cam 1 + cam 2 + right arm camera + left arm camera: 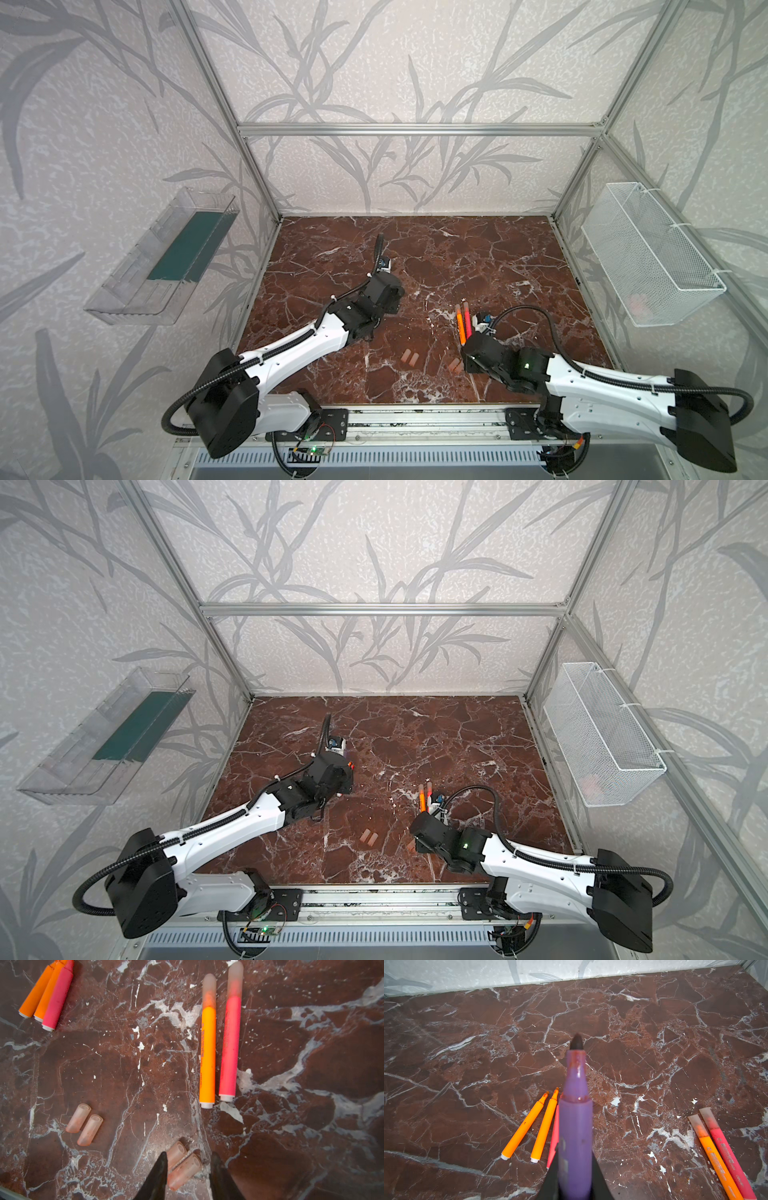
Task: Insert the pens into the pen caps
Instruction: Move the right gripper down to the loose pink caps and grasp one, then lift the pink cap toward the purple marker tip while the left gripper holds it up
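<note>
The pens (463,326) seen in both top views were a capped orange-and-pink pair right of centre on the desk (457,257), with loose pen caps (409,357) at lower middle. In the left wrist view the left hand (575,1159) was clamped on the purple pen (576,1118), tip outward, presumably to meet a cap, with three uncapped pens (544,1128) lying beside it. In the right wrist view the right hand (188,1156) stood apart astride two caps (182,1164), likely choosing one.

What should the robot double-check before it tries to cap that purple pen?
1. Purple pen clamped in left gripper: ok.
2. Its tip bare, pointing away from the gripper: ok.
3. Right gripper open over loose pen caps: ok.
4. Single cap between its jaws: not ok, two lie side by side there.
5. Grip firm enough for pushing: cannot tell.
</note>
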`<state>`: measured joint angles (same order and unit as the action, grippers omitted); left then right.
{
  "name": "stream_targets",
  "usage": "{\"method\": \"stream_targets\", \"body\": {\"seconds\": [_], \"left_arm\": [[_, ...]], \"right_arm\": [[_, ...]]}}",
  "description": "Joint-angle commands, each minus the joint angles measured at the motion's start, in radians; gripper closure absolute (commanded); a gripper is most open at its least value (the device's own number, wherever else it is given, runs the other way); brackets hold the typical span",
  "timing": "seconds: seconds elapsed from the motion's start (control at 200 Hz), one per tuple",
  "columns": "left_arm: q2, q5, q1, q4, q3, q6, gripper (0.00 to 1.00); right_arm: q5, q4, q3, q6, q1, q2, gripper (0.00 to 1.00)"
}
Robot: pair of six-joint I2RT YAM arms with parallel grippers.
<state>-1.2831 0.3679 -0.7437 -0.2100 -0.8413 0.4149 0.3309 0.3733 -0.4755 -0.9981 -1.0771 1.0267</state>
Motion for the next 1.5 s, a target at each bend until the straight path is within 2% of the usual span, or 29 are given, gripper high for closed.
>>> {"method": "stream_targets", "body": {"seconds": [0.0, 0.325, 0.615, 0.945, 1.214, 1.494], "left_arm": [[0.021, 0.043, 0.001, -0.02, 0.005, 0.02, 1.0], [-0.001, 0.028, 0.001, -0.009, -0.003, 0.022, 1.0], [-0.007, 0.013, 0.001, -0.026, -0.019, 0.015, 1.0], [-0.018, 0.008, 0.001, -0.03, -0.022, 0.019, 1.0], [-0.014, 0.002, 0.001, -0.026, -0.021, 0.018, 1.0], [-0.01, -0.011, 0.001, -0.026, -0.023, 0.019, 1.0]], "right_arm": [[-0.012, 0.011, 0.001, 0.009, -0.016, 0.025, 0.64], [0.002, -0.03, -0.011, -0.017, -0.085, 0.147, 0.62], [0.055, 0.003, -0.017, -0.064, -0.141, 0.159, 0.62], [0.061, 0.002, -0.022, -0.084, -0.156, 0.229, 0.63], [0.105, 0.034, -0.019, -0.111, -0.169, 0.242, 0.68], [0.155, 0.063, -0.038, -0.133, -0.17, 0.283, 0.68]]}}
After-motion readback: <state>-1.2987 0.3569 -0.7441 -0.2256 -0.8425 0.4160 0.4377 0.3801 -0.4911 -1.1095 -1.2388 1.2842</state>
